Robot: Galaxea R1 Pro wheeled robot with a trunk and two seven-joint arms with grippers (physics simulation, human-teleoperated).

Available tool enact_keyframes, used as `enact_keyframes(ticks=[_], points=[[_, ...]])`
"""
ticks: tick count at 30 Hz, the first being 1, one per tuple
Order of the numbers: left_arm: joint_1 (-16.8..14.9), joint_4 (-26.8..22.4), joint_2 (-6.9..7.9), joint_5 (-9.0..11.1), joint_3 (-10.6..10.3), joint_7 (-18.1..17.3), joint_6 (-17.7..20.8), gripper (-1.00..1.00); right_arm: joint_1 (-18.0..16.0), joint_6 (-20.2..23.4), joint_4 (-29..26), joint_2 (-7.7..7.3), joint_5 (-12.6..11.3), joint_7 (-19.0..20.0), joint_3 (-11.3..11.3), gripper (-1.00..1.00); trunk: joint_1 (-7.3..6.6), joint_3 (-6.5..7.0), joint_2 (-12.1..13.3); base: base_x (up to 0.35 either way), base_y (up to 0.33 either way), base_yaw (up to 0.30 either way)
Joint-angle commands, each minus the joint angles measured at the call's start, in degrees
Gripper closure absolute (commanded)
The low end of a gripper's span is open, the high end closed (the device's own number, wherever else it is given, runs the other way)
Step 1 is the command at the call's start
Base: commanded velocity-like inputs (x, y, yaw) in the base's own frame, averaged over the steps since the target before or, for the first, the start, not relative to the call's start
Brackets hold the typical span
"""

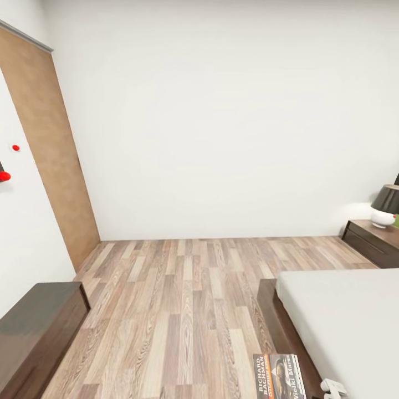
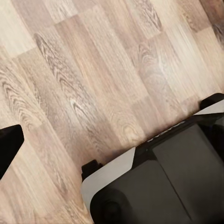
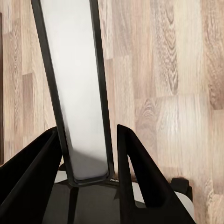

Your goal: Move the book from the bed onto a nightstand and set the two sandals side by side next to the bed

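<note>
Holding the book (image 3: pixel 77 93) edge-on, your right gripper (image 3: pixel 86 154) is clamped on it.
Its cover (image 1: pixel 279 377) is cut off at the head view's lower edge beside the bed (image 1: pixel 343 310); your left gripper is open and empty.

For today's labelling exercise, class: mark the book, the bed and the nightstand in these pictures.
book (image 1: pixel 280 376), head view, on its dark front cover.
bed (image 1: pixel 349 316), head view, on the bare pale mattress top.
nightstand (image 1: pixel 370 242), head view, on its dark drawer front.
</note>
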Motion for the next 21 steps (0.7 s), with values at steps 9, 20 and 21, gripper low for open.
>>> enact_keyframes(ticks=[9,20,21], points=[[-0.05,-0.01,0.02,-0.56,0.48,-0.16,-0.19,-1.0,-0.1,0.32,0.11,-0.01,-0.69,0.25,0.17,1.0,0.07,-0.12,-0.12,0.325,0.0,0.0],[-0.05,0.0,0.03,-0.56,0.51,-0.16,-0.19,-1.0,-0.13,0.3,0.11,0.0,-0.69,0.25,0.17,1.0,0.07,-0.12,-0.12,0.325,0.0,0.0],[-0.05,0.0,0.03,-0.56,0.5,-0.16,-0.19,-1.0,-0.13,0.3,0.11,0.0,-0.69,0.25,0.17,1.0,0.07,-0.12,-0.12,0.325,0.0,0.0]])
